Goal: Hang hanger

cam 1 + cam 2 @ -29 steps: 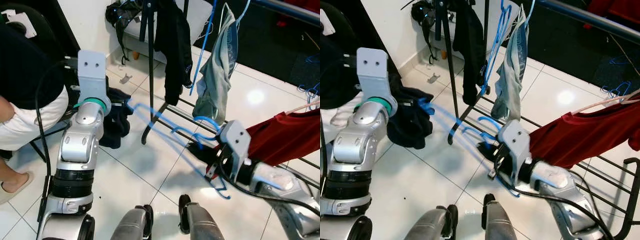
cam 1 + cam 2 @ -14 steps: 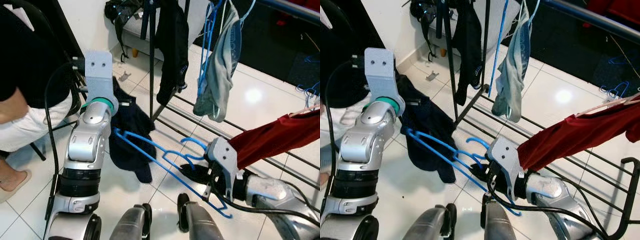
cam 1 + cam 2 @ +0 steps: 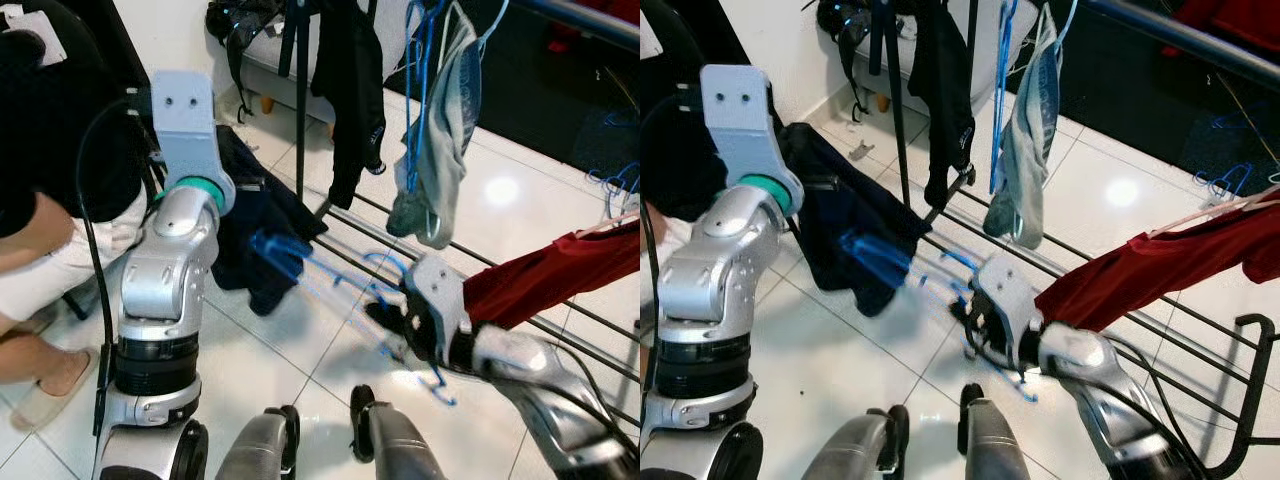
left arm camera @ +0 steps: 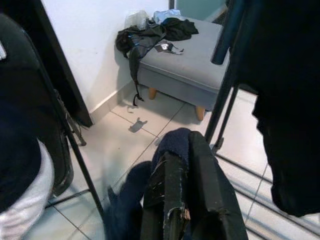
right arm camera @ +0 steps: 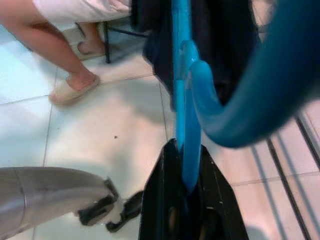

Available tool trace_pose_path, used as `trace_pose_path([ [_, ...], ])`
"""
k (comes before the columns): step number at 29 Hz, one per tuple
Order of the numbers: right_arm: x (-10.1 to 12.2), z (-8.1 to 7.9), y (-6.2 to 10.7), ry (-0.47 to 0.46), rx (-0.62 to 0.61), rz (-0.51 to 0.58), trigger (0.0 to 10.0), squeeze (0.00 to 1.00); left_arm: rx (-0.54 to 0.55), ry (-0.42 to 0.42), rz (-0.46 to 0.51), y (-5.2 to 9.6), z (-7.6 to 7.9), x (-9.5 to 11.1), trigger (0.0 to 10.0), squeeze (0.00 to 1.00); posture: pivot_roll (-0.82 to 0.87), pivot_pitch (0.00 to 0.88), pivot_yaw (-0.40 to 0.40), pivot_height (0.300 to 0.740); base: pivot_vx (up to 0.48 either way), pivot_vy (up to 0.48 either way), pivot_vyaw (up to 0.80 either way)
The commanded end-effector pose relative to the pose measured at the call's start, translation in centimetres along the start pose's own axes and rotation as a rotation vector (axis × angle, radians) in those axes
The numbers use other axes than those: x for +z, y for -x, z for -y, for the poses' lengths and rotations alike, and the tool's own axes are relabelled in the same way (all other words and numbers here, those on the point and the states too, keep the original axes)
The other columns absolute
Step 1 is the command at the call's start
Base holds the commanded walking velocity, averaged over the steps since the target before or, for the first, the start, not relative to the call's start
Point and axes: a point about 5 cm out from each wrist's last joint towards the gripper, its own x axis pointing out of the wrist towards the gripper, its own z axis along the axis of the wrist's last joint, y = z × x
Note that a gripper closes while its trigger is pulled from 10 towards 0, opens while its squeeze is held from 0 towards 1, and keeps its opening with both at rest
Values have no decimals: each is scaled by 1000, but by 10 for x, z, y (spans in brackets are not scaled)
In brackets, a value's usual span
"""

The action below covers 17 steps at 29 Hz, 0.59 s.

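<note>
We start on the left, where our left hand [image 4: 175, 200] has its two black fingers pressed together over a dark navy garment [image 3: 255, 235]; from the wrist view they look clamped on that cloth, which drapes down from the hand toward the floor beside the drying rack [image 3: 560, 330].

Moving right, the blue hanger [image 3: 330, 275] runs as a long blurred line from the garment across to our right hand [image 5: 187, 210]. Its long axis lies nearly level and slants slightly down toward the right, low in front of the rack's bottom bars. The left end of the hanger sits inside the garment; the other end hangs down below the right hand, and that hand's fingers are squeezed on the hanger's blue shaft.

So the right hand is the one carrying the hanger, and the rack's upper rail [image 3: 590, 20] lies up and away from it, well above. We judge the hook has to rise and turn toward that rail before anything can hang.

The hanger itself is thin bright blue plastic, smeared by motion, with a rounded hook. Further right along the rack a red shirt [image 3: 560, 280] hangs on its own hanger, and a grey-green garment [image 3: 435, 150] dangles from a high bar.
</note>
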Motion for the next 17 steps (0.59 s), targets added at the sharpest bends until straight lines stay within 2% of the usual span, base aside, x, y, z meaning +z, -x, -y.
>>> trace_pose_path([
  [1,-8,2,1,-8,-28,-23,10000,0,-10,15,43,4,2,11,10000,0,-75,226,88,740,0,0,0],
  [2,-4,9,-12,-5,-81,-7,10000,0,-27,35,54,5,6,15,10000,0,-65,220,87,740,0,0,0],
  [5,-4,9,-12,-5,-81,-7,10000,0,-27,35,54,5,6,15,10000,0,-65,220,87,740,0,0,0],
  [6,3,10,-21,0,-101,17,10000,0,-37,47,59,6,9,17,10000,0,-63,212,83,740,0,0,0],
  [7,3,10,-21,0,-101,17,10000,0,-37,47,59,6,9,17,10000,0,-63,212,83,740,0,0,0],
  [9,21,3,-26,12,-53,92,10000,0,-29,36,46,5,11,11,10000,0,-67,208,77,740,0,0,0],
  [10,24,1,-26,17,-37,112,10000,0,-26,32,39,4,10,9,10000,0,-67,208,77,740,0,0,0],
  [11,32,-2,-17,10,-2,161,10000,0,-59,3,38,5,12,3,10000,0,-75,204,78,740,0,0,0],
  [15,34,-2,-14,6,7,175,10000,0,-74,-7,42,5,13,1,10000,0,-75,204,78,740,0,0,0],
  [16,39,0,-5,-13,1,220,10000,0,-98,-30,75,7,11,-1,10000,0,-85,201,78,740,0,0,0],
  [17,39,0,-5,-13,1,220,10000,0,-98,-30,75,7,11,-1,10000,0,-85,201,78,740,0,0,0],
])
